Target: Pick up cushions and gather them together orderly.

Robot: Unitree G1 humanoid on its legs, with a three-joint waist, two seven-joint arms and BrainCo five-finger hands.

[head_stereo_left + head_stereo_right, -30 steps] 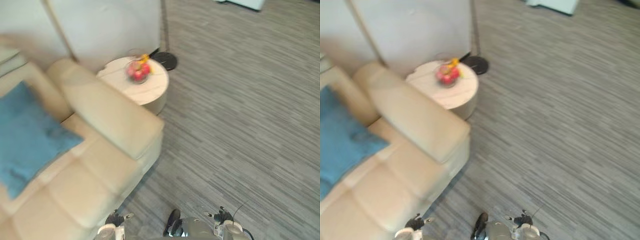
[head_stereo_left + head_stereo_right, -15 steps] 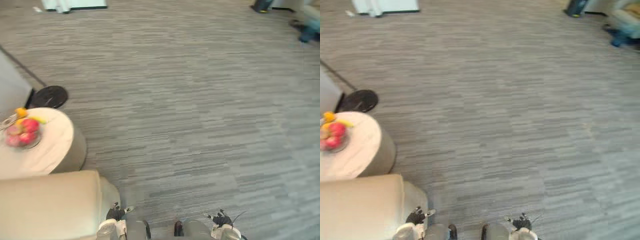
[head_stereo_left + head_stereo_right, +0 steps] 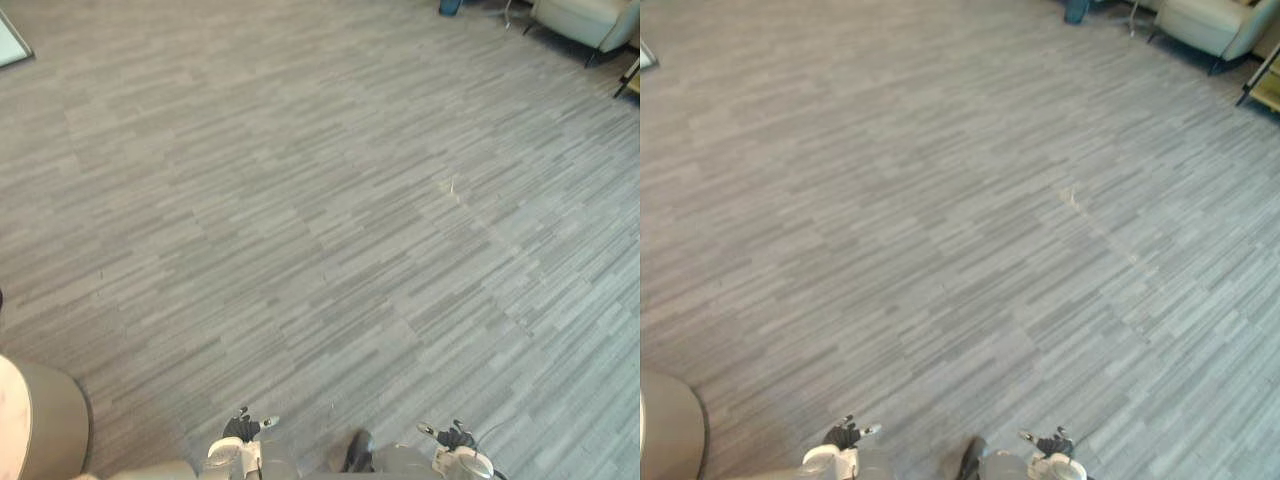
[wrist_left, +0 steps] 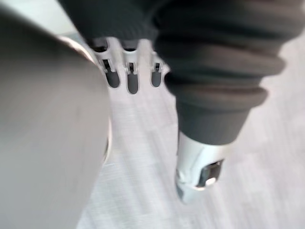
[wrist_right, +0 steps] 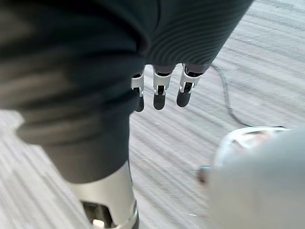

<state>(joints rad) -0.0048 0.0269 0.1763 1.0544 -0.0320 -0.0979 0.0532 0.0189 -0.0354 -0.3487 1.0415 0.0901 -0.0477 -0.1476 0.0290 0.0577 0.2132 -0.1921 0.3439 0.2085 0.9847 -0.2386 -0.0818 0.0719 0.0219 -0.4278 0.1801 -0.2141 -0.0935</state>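
My left hand (image 4: 131, 79) hangs beside my body over the grey carpet, its fingers straight and its thumb (image 4: 199, 172) apart from them, with nothing in it. My right hand (image 5: 160, 93) hangs the same way over the carpet, fingers straight and relaxed, holding nothing. Both hands are open.
Grey striped carpet (image 3: 320, 220) stretches ahead. The curved side of a round beige side table (image 3: 45, 425) shows at the lower left. A pale armchair (image 3: 588, 16) on dark legs stands at the far right, with a dark object (image 3: 451, 6) beside it.
The camera has swung to the right: the beige sofa, the blue cushion and the table's fruit bowl have slid out on the left. An armchair has come in at the far right.
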